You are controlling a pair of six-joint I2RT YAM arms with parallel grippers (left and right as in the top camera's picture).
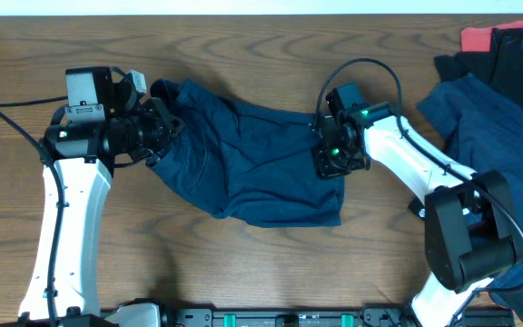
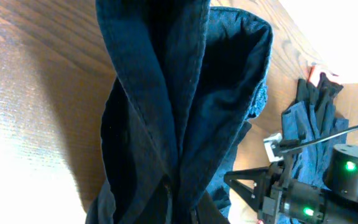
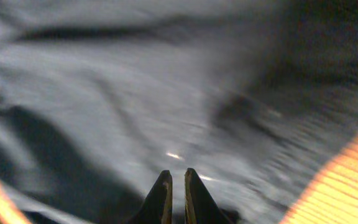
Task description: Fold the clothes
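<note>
Limp, crumpled dark navy garment (image 1: 252, 159) lies mid-desk on the brown wood-grain desk (image 1: 243, 272), spread sideways with its lower right corner flattest. Well to the right of the navy garment is a heap of loose navy cloth pieces (image 1: 484, 127). Behind the heap are a black cloth piece (image 1: 516, 54) and a coral-red cloth piece (image 1: 475, 38) at the desk's far edge, all apart from the navy garment. Bare wood lies between the heap and the navy garment, crossed only by the white right arm (image 1: 407, 154). The left gripper (image 1: 163, 127) is at the navy garment's left end, where the cloth is bunched and raised. In the left wrist view the navy garment (image 2: 179, 112) fills the middle, its folds and a stitched hem converging at the bottom edge. Fingers there are buried in cloth and read as pinching it. The right arm's green-lit end (image 2: 309, 196) shows beyond the garment. The right gripper (image 1: 331, 156) sits on the navy garment's right edge. The right wrist view is blurred: right gripper (image 3: 177, 173) over grey-looking cloth (image 3: 135, 106), dark fingers (image 3: 160, 196) pressed nearly together, thin slit between. Can't tell if cloth is caught in it.
</note>
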